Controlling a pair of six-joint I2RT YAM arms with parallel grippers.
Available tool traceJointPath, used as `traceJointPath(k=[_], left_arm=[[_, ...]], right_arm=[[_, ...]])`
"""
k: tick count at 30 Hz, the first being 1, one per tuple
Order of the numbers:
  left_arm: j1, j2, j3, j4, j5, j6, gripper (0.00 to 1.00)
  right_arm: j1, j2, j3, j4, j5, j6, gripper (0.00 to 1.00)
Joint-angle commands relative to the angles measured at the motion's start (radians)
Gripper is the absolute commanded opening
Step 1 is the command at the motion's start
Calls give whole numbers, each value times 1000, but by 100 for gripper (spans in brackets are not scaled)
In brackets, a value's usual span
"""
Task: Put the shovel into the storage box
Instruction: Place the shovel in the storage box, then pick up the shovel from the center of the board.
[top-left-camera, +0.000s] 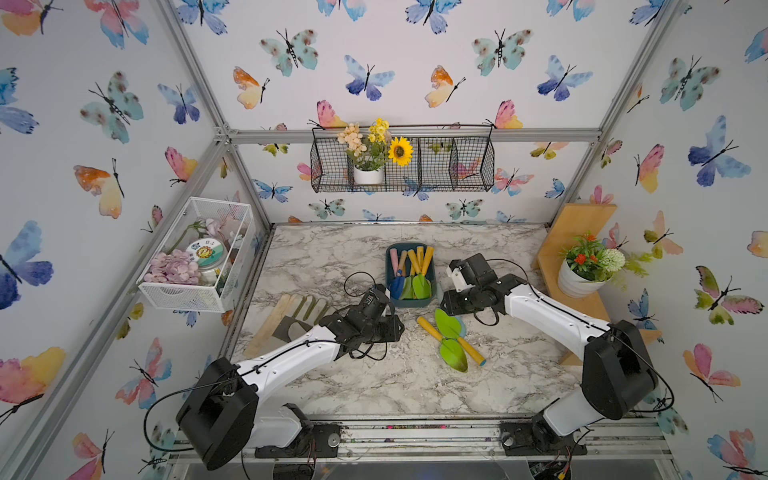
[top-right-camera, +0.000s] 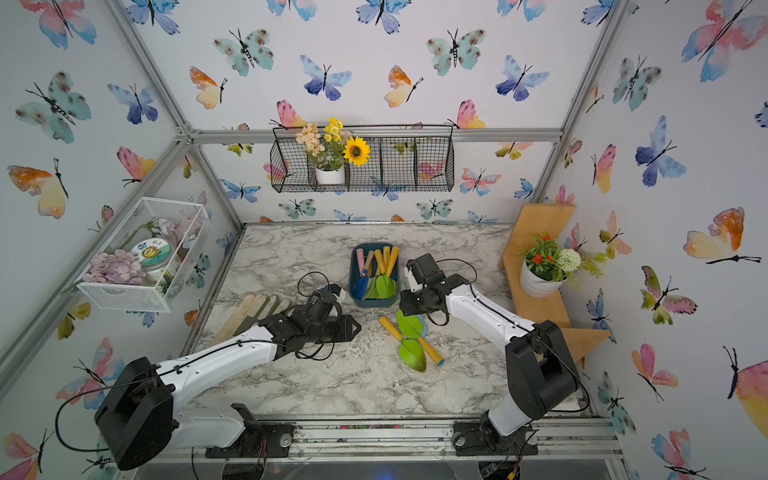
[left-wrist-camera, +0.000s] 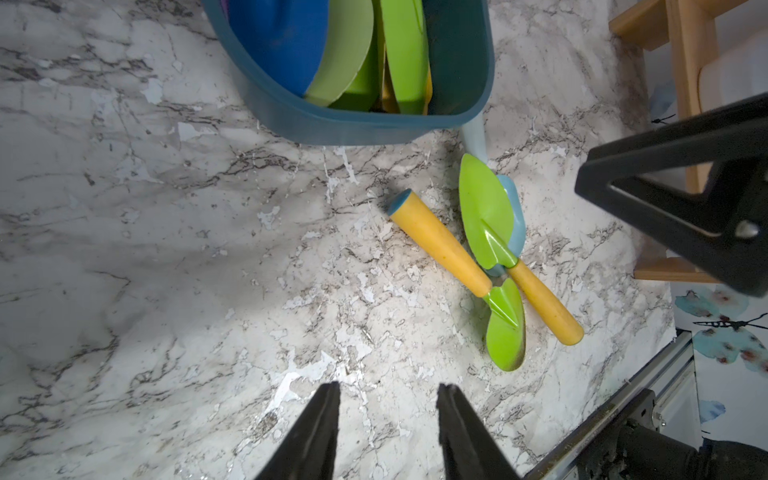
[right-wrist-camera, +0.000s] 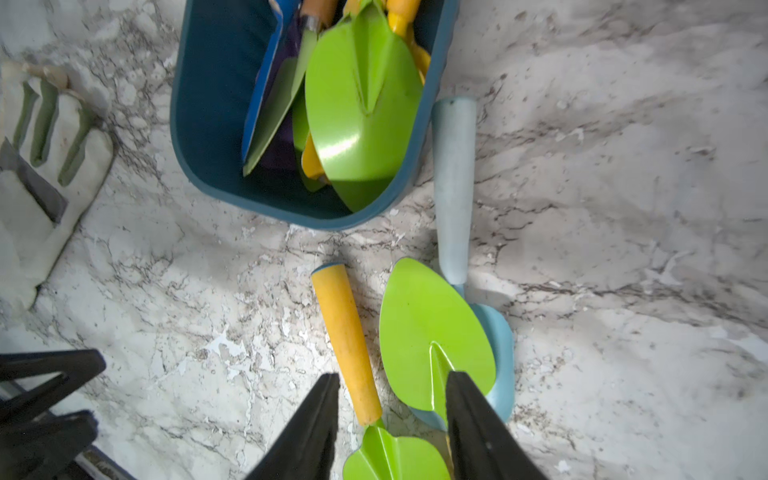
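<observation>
Got the yellow-handled shovel (right-wrist-camera: 347, 340) pointing handle-first at the storage box (right-wrist-camera: 208, 104), blade toward the front edge of the table (top-left-camera: 415, 390), dead ahead of the spread, empty right gripper (right-wrist-camera: 392, 378); left gripper (left-wrist-camera: 388, 388) spread too, farther off.

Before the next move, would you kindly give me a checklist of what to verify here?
1. Left gripper empty, jaws apart: ok.
2. Right gripper empty, jaws apart: ok.
3. A yellow shovel handle lies bare on the marble tabletop: ok.
4. Loose shovels lie apart: not ok; a green blade overlaps the light-blue shovel.
5. Room left in the storage box, which holds several shovels: cannot tell.
</observation>
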Motion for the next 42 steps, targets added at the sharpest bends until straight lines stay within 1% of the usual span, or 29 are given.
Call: traceJointPath(k=[1,11,18,29,34,39,42], left_arm=[[-3,-19,-31,10,1,-14,45],[-2,-32,-64,19,-13,-33,44],[-2,-26,-74,25,-16,-39,44],[-2,-21,-80,31,-19,-38,44],[-3,-19,-78,31,-23,-39,43],[-3,-24,-78,23,-32,-39,44],[-1,-34,-76,15,-41,-39,43]], right_arm=[[30,-16,-40,4,-20,0,47],[119,53,-61,20,18,18,45],[140,107,-60,35,33,20,42],[177,169,-47,29,89,15,39],[188,192,-43,38,90,12,38],[196,216,-28,40,87,9,34],[200,222,-15,36,83,6,28]])
